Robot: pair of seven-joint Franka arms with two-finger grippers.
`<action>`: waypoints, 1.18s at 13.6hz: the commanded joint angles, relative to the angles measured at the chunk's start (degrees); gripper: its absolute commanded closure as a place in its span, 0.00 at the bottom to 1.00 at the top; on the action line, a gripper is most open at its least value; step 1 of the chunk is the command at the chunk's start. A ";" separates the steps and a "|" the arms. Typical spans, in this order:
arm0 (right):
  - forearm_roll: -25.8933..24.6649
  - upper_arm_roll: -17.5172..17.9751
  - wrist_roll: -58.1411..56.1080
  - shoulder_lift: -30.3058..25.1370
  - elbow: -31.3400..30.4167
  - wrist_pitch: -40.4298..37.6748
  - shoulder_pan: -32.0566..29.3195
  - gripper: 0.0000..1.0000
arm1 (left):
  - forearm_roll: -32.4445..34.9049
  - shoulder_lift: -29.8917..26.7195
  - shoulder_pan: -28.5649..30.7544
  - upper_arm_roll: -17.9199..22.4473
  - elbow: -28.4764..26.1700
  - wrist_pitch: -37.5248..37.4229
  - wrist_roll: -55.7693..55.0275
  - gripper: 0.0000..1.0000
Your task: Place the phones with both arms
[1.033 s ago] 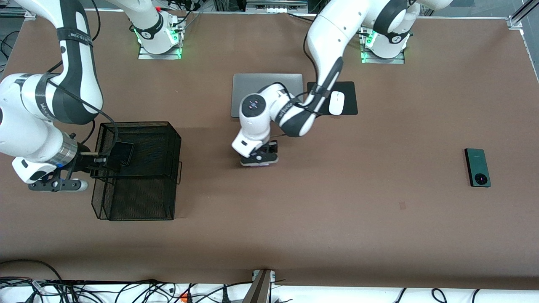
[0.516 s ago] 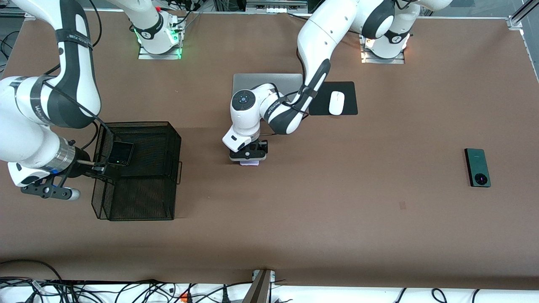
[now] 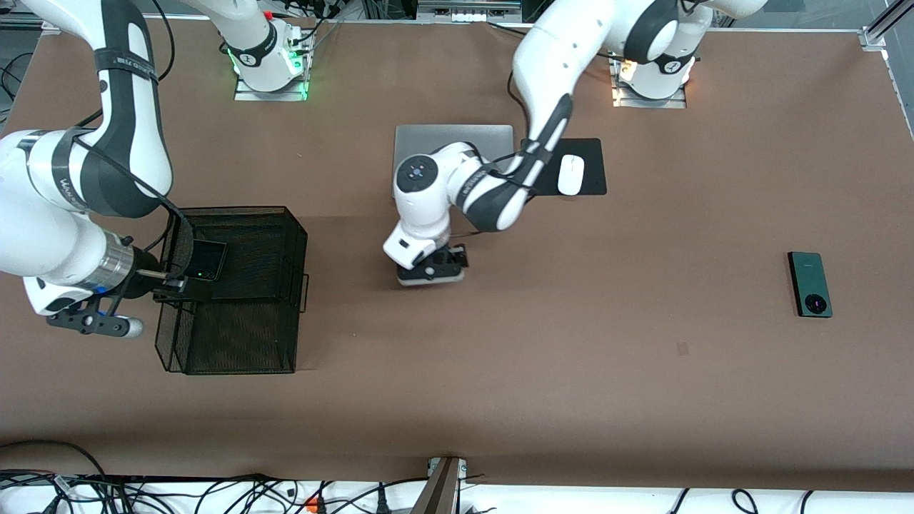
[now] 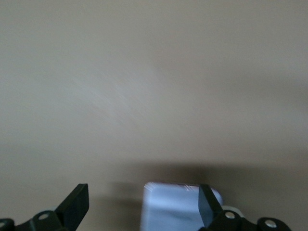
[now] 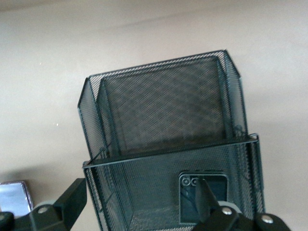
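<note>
On the tabletop [image 3: 571, 371], my right claw [image 3: 168, 285] hangs slack at the wire basket [image 3: 235, 285], the black phone [image 3: 203, 260] inside. My left claw [image 4: 144, 207] has just sprung apart over the lilac phone [image 4: 173, 204], so that one needs regrasping. The green phone [image 3: 810, 283] waits near the left arm's end.

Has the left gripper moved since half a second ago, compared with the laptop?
Yes. The left gripper has shifted slightly toward the left arm's end of the table and lower in the front view, away from the silver laptop.

Black wire-mesh metal basket [image 3: 235, 285]; matt brown tabletop [image 3: 571, 371]
</note>
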 commanded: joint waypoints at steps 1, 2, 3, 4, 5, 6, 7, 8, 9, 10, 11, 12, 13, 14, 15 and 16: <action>1.27 0.08 5.54 0.38 1.92 -2.46 4.05 0.00 | 0.53 -10.05 4.78 -1.26 -9.81 -4.79 5.54 0.00; 1.18 0.08 10.10 0.38 1.92 -2.38 7.03 0.00 | 0.70 -14.35 6.18 -1.17 -15.60 -4.45 8.08 0.00; 1.09 0.08 15.10 0.90 2.27 -1.59 10.28 0.00 | 0.79 -18.40 8.02 -1.17 -20.62 -4.44 11.41 0.00; 1.09 0.34 19.76 2.13 2.54 -0.54 13.70 0.00 | 0.88 -21.83 10.13 -1.17 -24.93 -4.44 14.75 0.00; 1.18 0.52 22.68 3.44 2.54 1.99 17.04 0.00 | 0.97 -25.00 12.07 -1.17 -28.98 -4.36 18.09 0.00; 1.36 0.52 23.84 5.37 2.54 5.15 20.30 0.00 | 1.14 -27.64 14.44 -1.17 -31.98 -4.44 21.26 0.00; 1.36 0.52 24.03 7.30 2.45 8.32 23.81 0.00 | 1.23 -30.28 17.24 -1.17 -34.79 -4.44 25.64 0.00; 1.44 0.52 24.29 9.76 2.45 11.04 26.98 0.00 | 1.23 -32.57 19.80 -1.17 -37.08 -4.44 30.38 0.00; 1.79 0.52 24.12 11.79 2.45 12.81 28.92 0.00 | 1.23 -34.68 23.30 -1.17 -39.20 -4.44 35.39 0.00; 1.71 0.52 23.68 13.72 2.36 14.13 29.81 0.00 | 1.23 -36.44 26.73 -1.17 -40.87 -4.44 40.57 0.00; 1.71 0.61 23.24 15.57 2.10 14.76 31.04 0.00 | 1.23 -37.85 29.72 -1.17 -42.10 -4.44 45.67 0.00; 1.62 0.61 22.98 17.24 2.10 15.55 31.57 0.00 | 1.23 -38.99 33.41 -1.26 -42.64 -4.44 50.86 0.00; 1.62 1.39 22.19 18.47 1.93 16.77 31.67 0.00 | 1.23 -39.61 36.75 -1.26 -43.08 -4.44 55.78 0.00; 1.62 2.18 20.18 19.27 1.75 18.18 31.58 0.00 | 1.23 -39.62 39.57 -1.26 -43.08 -4.44 60.09 0.00; 1.71 2.36 17.03 19.89 1.31 19.41 31.49 0.00 | 1.23 -39.53 42.55 -1.26 -43.08 -4.18 63.62 0.00; 1.80 2.36 14.13 20.07 0.96 20.20 31.23 0.00 | 0.88 -39.18 44.85 -1.26 -42.91 -3.83 66.18 0.00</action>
